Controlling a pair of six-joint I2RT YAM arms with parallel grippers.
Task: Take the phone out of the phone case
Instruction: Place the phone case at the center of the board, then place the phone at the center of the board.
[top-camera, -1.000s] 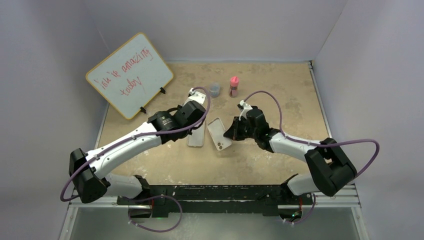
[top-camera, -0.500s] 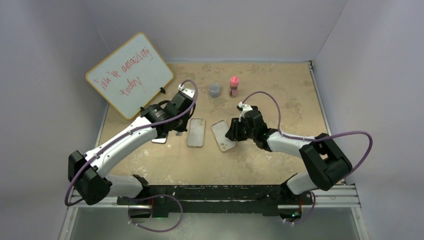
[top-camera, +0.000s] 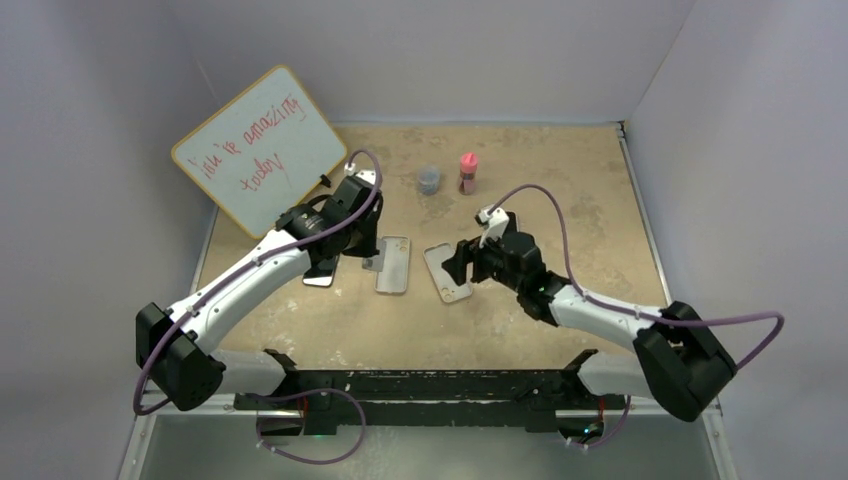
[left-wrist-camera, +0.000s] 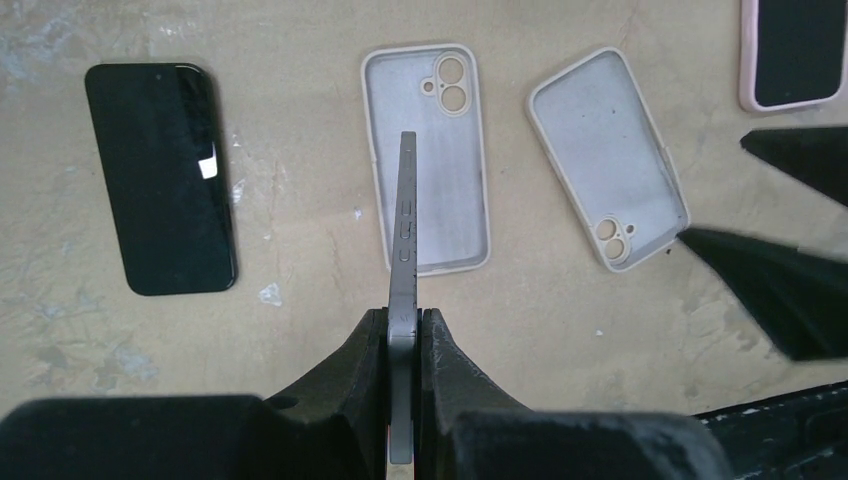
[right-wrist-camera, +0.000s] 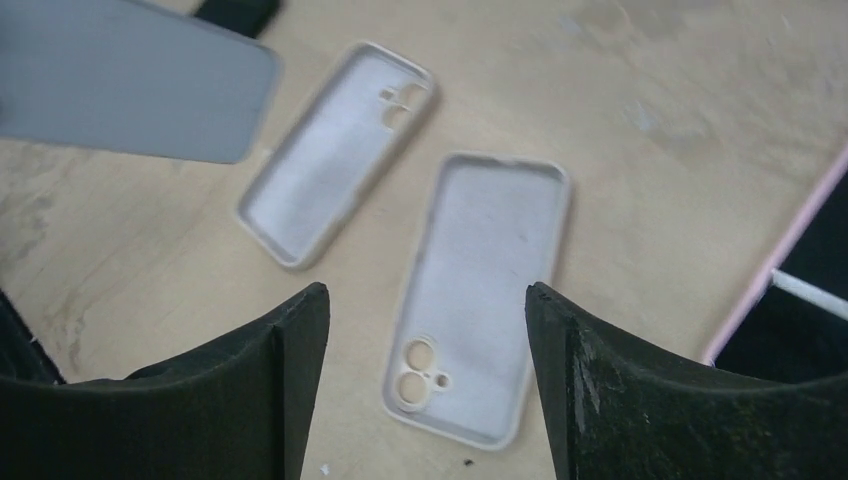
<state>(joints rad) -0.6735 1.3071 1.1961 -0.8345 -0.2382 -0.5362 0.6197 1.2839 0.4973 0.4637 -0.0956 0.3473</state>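
My left gripper (left-wrist-camera: 403, 325) is shut on a grey phone (left-wrist-camera: 405, 220), held edge-on above the table with no case on it. Seen from the top, that gripper (top-camera: 368, 252) hangs at the left edge of an empty beige phone case (top-camera: 395, 266) lying open side up. A second empty beige case (top-camera: 448, 272) lies to its right. My right gripper (right-wrist-camera: 425, 300) stands open just above this second case (right-wrist-camera: 490, 270), touching nothing. The held phone (right-wrist-camera: 130, 95) shows at the top left of the right wrist view.
A bare black phone (left-wrist-camera: 160, 178) lies left of the cases. A phone in a pink case (left-wrist-camera: 795, 50) lies right of them, near my right gripper. A whiteboard (top-camera: 258, 150) leans at the back left. A small grey cup (top-camera: 429, 179) and a pink bottle (top-camera: 467, 172) stand behind.
My right gripper has opened and let go of the right-hand case, which now lies flat. My left arm has swung left with the phone, uncovering the left-hand case.
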